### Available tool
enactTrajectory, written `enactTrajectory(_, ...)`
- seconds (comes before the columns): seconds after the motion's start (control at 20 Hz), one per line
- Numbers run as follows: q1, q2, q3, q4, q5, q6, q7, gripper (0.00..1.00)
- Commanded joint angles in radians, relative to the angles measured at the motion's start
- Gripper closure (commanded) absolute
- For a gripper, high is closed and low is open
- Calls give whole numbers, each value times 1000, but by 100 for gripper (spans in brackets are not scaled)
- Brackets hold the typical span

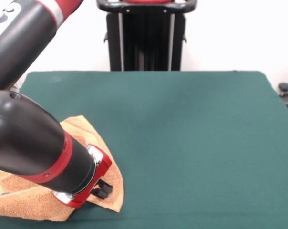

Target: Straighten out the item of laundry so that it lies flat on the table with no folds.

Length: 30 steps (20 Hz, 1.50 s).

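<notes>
The orange-tan terry towel [94, 138] lies at the near left of the dark green table [191, 133], rumpled, with a corner pointing toward the table's near edge. Most of it is hidden behind my arm. My gripper [101, 189] sits low over the towel's right part, its black fingertips just above or on the cloth. The arm's red and black wrist covers the gripper's body, but I can see that the jaws are closed. No tag shows.
The black pedestal [146, 36] stands at the table's far side. My arm [29, 138] crosses the left of the picture from top left down to the towel. A dark object [287, 93] sits past the table's right edge.
</notes>
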Motion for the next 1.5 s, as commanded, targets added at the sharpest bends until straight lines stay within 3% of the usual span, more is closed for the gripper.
enactTrajectory(0.05,56,176,-47,39,8,-382,250,100)
enactTrajectory(0.25,48,194,-47,53,64,-433,224,100)
enactTrajectory(0.5,60,215,-45,31,98,-410,217,100)
enactTrajectory(1.25,115,241,-37,-31,128,-236,353,100)
enactTrajectory(1.5,123,249,-53,-18,183,-275,382,100)
